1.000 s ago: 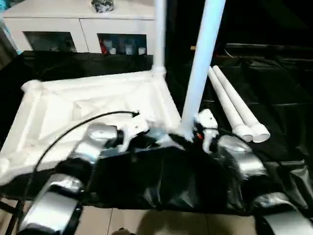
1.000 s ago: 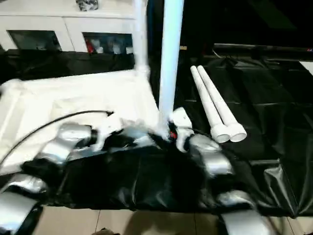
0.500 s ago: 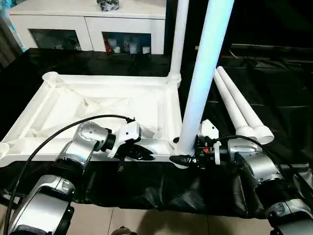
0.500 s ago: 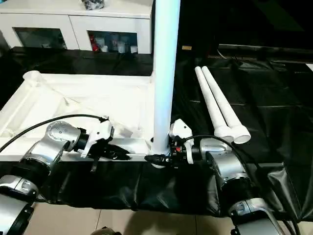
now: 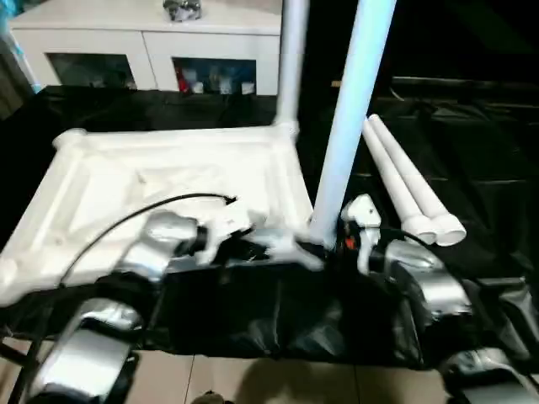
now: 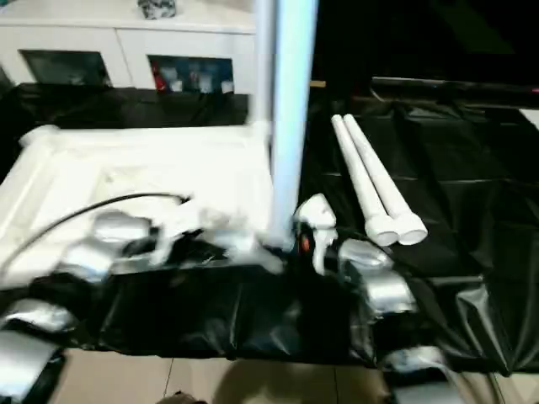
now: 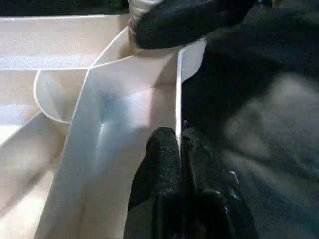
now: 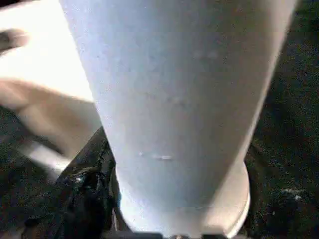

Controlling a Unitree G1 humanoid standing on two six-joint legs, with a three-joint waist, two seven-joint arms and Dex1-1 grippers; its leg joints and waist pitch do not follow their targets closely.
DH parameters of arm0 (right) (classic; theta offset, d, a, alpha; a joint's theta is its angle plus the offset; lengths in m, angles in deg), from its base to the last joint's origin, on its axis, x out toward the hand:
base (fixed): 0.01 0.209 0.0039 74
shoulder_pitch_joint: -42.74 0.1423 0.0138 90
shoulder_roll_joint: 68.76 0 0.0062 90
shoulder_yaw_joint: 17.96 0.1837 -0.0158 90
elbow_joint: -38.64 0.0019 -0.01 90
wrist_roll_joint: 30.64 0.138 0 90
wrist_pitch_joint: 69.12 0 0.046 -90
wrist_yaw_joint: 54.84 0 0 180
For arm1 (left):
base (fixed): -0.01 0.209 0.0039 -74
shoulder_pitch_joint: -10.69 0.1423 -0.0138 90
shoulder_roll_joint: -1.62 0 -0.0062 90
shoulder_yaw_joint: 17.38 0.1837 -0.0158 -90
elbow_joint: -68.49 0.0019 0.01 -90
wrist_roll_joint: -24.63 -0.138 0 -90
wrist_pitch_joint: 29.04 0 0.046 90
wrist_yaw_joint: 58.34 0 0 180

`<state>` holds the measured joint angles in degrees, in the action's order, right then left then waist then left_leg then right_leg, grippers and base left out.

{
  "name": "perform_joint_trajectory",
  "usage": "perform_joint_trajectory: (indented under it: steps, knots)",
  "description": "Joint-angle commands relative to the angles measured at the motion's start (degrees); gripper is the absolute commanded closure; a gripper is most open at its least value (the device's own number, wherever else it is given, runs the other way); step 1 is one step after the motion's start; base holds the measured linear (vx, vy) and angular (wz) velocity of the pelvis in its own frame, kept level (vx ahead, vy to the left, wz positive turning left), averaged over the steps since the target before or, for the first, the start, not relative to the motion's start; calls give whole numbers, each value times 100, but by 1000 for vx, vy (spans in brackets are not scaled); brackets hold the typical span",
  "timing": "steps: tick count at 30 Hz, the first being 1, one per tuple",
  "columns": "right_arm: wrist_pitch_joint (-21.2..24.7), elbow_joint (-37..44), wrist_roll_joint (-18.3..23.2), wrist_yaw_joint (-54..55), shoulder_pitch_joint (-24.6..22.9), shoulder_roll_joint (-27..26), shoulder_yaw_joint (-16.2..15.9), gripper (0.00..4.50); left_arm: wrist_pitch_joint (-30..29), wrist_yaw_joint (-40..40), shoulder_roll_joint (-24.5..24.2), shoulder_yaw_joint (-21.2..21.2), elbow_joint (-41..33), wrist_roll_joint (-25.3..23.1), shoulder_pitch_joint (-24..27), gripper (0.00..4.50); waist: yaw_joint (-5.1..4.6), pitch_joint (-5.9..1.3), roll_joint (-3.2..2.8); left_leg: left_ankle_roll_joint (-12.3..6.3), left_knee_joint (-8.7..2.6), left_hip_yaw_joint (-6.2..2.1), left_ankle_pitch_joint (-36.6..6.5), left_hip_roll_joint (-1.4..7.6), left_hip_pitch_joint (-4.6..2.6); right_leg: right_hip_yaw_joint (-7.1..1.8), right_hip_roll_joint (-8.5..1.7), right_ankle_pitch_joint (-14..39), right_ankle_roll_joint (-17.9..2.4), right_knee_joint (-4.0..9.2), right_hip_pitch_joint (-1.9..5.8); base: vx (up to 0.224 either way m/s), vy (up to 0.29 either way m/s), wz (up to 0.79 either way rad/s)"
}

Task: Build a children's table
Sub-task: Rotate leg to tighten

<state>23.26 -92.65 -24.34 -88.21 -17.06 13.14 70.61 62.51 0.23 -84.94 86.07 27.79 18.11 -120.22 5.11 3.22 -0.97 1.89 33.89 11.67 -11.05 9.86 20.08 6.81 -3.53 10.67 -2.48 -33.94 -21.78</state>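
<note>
White plastic table top (image 5: pixel 168 189) is seen lying upside down on the left part of the worktop (image 5: pixel 472 160), which is draped in black sheeting; its ribbed underside faces up. Behind it a white cabinet (image 5: pixel 143 50) with glass doors is set, with a small dark object (image 5: pixel 181 10) on top. The left hand (image 7: pixel 180 144) is pressed together on the thin near rim of the table top — one black finger on each face of the wall, as the left wrist view shows. A black cable (image 5: pixel 126 223) is looped over the silver left forearm.

At the far right corner of the top a white tube leg (image 5: pixel 290 59) is seated upright in its socket. At the near right corner a second upright leg (image 5: pixel 345 126) is held — the right hand (image 5: pixel 324 246) is closed about its flared lower end, and a black finger (image 8: pixel 82 189) is seen against the tube's side in the right wrist view. Whether that end sits fully in the corner socket cannot be told.

Further right, two loose legs (image 5: pixel 408 185) are laid side by side on the black sheeting, touching, with their flared ends toward the robot.
</note>
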Motion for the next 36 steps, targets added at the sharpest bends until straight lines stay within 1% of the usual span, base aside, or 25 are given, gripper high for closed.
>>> perform_joint_trajectory:
  steps: [1,2,4,5,6,7,9,11,13,14,15,16,18,20,22,24,25,26,27,28,29,30,33,35,36]
  knots:
    - [97,-419,-186,677,64,-338,-169,169,-11,-390,435,92,20,58,-90,450,-22,-317,16,-30,-423,-274,-1360,445,-100,-441,-727,2569,-678,612,178,0,0,0]
    - [82,-606,-153,1106,166,-497,-61,169,-44,-616,582,93,68,36,-131,450,-34,-325,24,-57,-420,-271,-1337,435,-93,-450,-727,2517,-683,611,179,0,0,0]
    - [-53,-662,-202,1272,213,-603,-57,169,-30,-755,676,118,88,9,-139,450,-31,-339,20,-85,-416,-264,-1276,437,-89,-454,-724,2369,-701,594,185,0,0,0]
    - [-126,-670,-244,1329,225,-629,-62,114,-11,-768,694,139,78,-3,-128,450,-23,-343,23,-119,-417,-259,-1217,438,-69,-458,-722,2233,-715,573,196,0,0,0]
    - [-126,-670,-244,1329,225,-629,-62,100,-11,-768,694,139,78,-3,-128,450,-18,-348,22,-167,-415,-255,-1176,437,-59,-460,-715,2095,-732,554,200,0,0,0]
    - [-176,-697,-240,1343,255,-663,-27,100,7,-746,689,153,62,-12,-110,450,-17,-349,0,-177,-416,-258,-1174,439,-57,-460,-715,2051,-745,546,201,0,0,0]
    - [-362,-824,-199,1251,361,-706,98,80,92,-688,624,137,57,-74,-65,450,-20,-355,8,-211,-409,-249,-1170,435,-52,-464,-722,1961,-804,535,205,0,0,0]
    - [-444,-857,-252,1110,395,-578,31,57,216,-565,510,123,33,-54,-11,450,-13,-349,14,-229,-415,-252,-1180,442,-52,-459,-718,2024,-789,542,211,0,0,0]
    - [-501,-909,-266,1094,421,-536,4,53,266,-516,476,124,25,-48,9,450,-18,-354,11,-238,-418,-251,-1172,450,-46,-462,-713,1949,-797,527,215,0,0,0]
    - [-540,-929,-238,943,442,-448,-9,34,328,-402,404,129,-7,-31,52,450,-22,-355,25,-244,-420,-248,-1146,451,-45,-461,-706,1893,-821,520,211,0,0,0]
    - [-553,-893,-210,724,437,-367,-36,21,356,-304,346,125,-26,-7,81,450,-18,-358,23,-274,-413,-245,-1129,447,-35,-462,-712,1832,-844,509,227,0,0,0]
    - [-558,-862,-192,566,430,-311,-55,21,375,-235,305,122,-38,11,101,450,-9,-360,22,-292,-406,-240,-1111,444,-37,-463,-714,1809,-849,509,227,0,0,0]
    - [-630,-675,-216,-196,338,-48,-217,21,533,78,104,159,-65,32,165,450,11,-363,29,-387,-393,-227,-1012,436,1,-455,-708,1740,-842,490,253,0,0,0]
    - [-652,-507,-191,-677,251,106,-323,21,579,283,4,156,-88,79,194,450,27,-362,25,-442,-389,-223,-967,444,6,-446,-693,1732,-814,485,245,0,0,0]
    - [-687,-364,-151,-1163,173,239,-398,21,630,499,-83,136,-105,126,214,450,39,-362,24,-468,-390,-224,-976,463,0,-440,-688,1711,-826,481,241,0,0,0]
    - [-703,-320,-129,-1340,148,282,-414,21,652,582,-111,127,-107,147,218,450,34,-366,20,-449,-393,-226,-1007,474,-6,-443,-694,1719,-861,477,232,0,0,0]
    - [-661,-203,-57,-1629,98,366,-452,21,670,734,-166,112,-121,196,223,450,35,-361,32,-444,-394,-225,-1019,470,-8,-440,-688,1740,-856,483,242,0,0,0]
    - [-547,79,115,-2279,-24,592,-577,21,694,1086,-299,88,-176,302,241,450,56,-356,29,-478,-390,-221,-1055,460,-16,-437,-685,1808,-832,498,241,0,0,0]
    - [-507,172,157,-2490,-67,671,-632,21,698,1186,-344,85,-190,326,245,450,65,-360,32,-506,-385,-222,-1014,472,5,-447,-694,1768,-837,477,240,0,0,0]
    - [-481,293,187,-2823,-122,800,-727,21,727,1384,-433,88,-198,368,249,450,75,-366,34,-542,-391,-223,-996,472,-4,-444,-680,1735,-821,478,242,0,0,0]
    - [-468,336,190,-2952,-141,852,-766,47,741,1470,-474,93,-202,384,250,450,79,-366,30,-545,-389,-228,-980,475,5,-438,-683,1708,-837,463,238,0,0,0]
    - [-400,398,196,-3145,-163,934,-825,47,757,1588,-534,104,-204,400,251,450,84,-366,29,-524,-385,-223,-980,469,-4,-437,-685,1733,-857,471,228,0,0,0]
    - [-310,471,186,-3398,-190,1022,-858,61,790,1737,-598,113,-201,426,250,450,100,-365,29,-475,-383,-221,-995,470,-10,-440,-694,1865,-849,490,226,0,0,0]
    - [-289,467,146,-3632,-195,1117,-927,89,784,1931,-672,117,-229,460,261,450,113,-365,28,-459,-388,-226,-993,476,-14,-436,-687,1865,-844,485,222,0,0,0]
    - [-269,484,152,-3734,-195,1156,-960,96,776,2039,-706,117,-250,479,270,450,117,-366,37,-458,-389,-224,-973,474,-10,-438,-685,1827,-847,480,223,0,0,0]
